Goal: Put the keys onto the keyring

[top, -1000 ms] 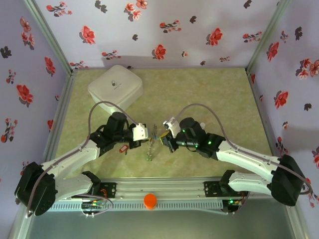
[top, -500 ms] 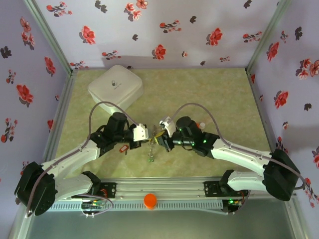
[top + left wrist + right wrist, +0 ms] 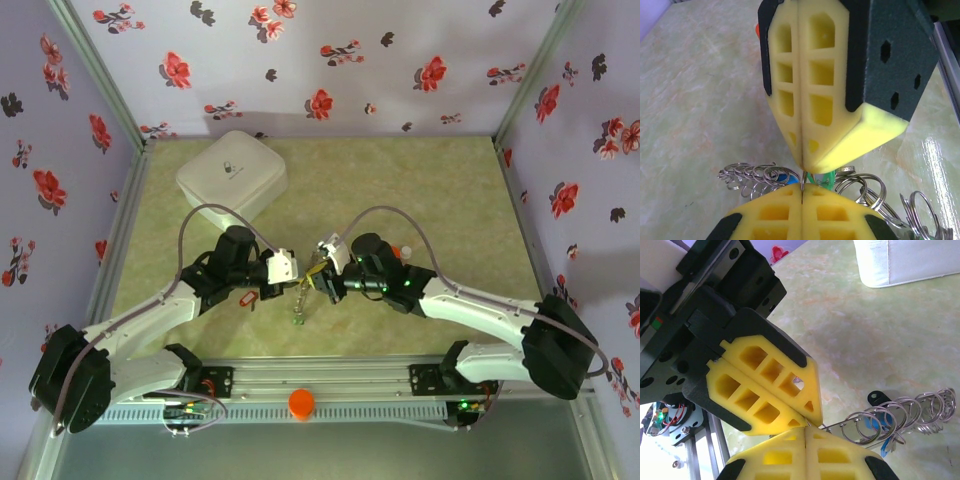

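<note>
Green tabletop point(image 3: 420, 180): right gripper point(image 3: 318, 276) moved against left gripper point(image 3: 297, 269).

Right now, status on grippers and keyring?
Both shut, left gripper and right gripper tip to tip, pinching thin keyring wire between them. Tagged keys bunched on small rings alongside. Red-tagged key loose by left arm. White box far off.

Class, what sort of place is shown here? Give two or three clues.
Likely a robot test booth, not a home: floral walls box in a small green table, with a left arm and right arm bolted to a metal rail.
</note>
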